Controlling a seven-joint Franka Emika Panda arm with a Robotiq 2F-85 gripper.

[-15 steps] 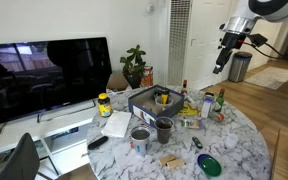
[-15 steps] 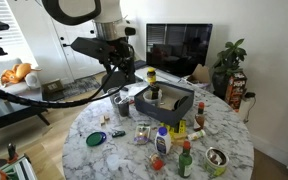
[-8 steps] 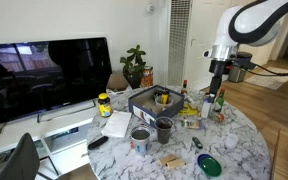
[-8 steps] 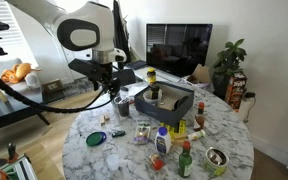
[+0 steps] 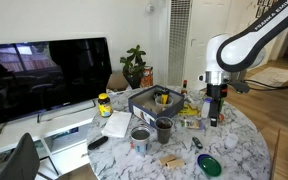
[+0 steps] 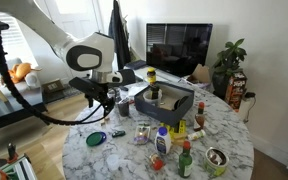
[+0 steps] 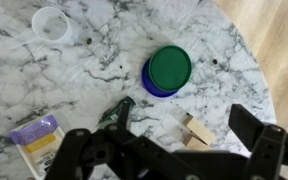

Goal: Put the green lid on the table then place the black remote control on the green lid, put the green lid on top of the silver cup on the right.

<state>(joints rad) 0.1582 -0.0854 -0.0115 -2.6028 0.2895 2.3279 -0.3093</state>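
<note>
A single round marble table (image 5: 242, 140) fills the middle of both exterior views, crowded with clutter. Behind it stands one black television (image 5: 46, 72), screen dark, and beside that one potted plant (image 5: 134, 66). The one white robot arm (image 5: 239, 48) bends down over the table edge, with its gripper (image 5: 213, 115) pointing down and hanging above the marble. In the wrist view the gripper (image 7: 166, 135) has its two dark fingers (image 7: 252, 130) spread wide apart with nothing between them. One dark open box (image 5: 144, 105) sits near the table centre with small items inside that are too small to name. In front of it two metal cups stand side by side, one speckled (image 5: 141, 139) and one darker (image 5: 164, 130), just apart. One green lid (image 7: 169, 68) lies flat on a blue round base, seen from above on bare marble just beyond the fingertips and untouched by them. In an exterior view the lid (image 5: 209, 165) rests close to the table's near edge, well apart from the cups. One black remote control (image 5: 97, 143) lies on the far side of the cups from the lid. The wrist view also shows one pale round cup (image 7: 52, 25), two wooden blocks (image 7: 197, 132) and one purple-and-yellow packet (image 7: 36, 136).
</note>
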